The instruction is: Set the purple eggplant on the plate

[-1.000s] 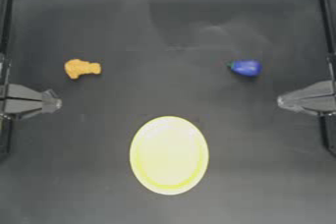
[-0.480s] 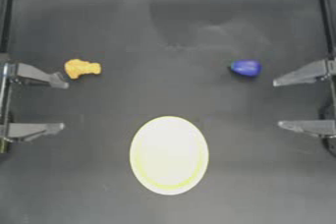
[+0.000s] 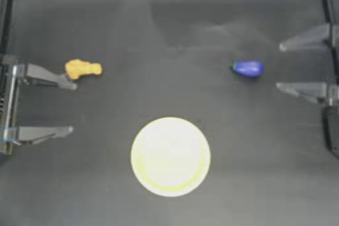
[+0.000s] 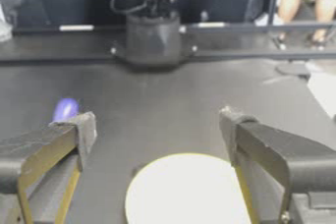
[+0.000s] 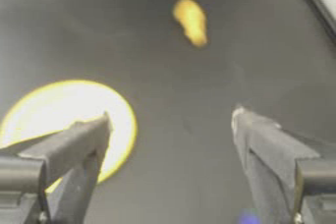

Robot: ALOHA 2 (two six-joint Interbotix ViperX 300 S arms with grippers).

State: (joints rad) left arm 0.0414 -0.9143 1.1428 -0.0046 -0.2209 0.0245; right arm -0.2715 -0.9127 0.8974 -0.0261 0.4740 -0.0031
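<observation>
Your purple eggplant (image 3: 248, 68) lies on the dark surface (image 3: 165, 36) toward the right side, just beside your right gripper (image 3: 282, 68), whose fingers are spread wide. The plate (image 3: 170, 156) sits near the front middle, well apart from the eggplant, with bare surface between them. Your left gripper (image 3: 70, 108) waits at the left edge, fingers spread, one fingertip beside an orange-yellow lumpy piece (image 3: 82, 68).
</observation>
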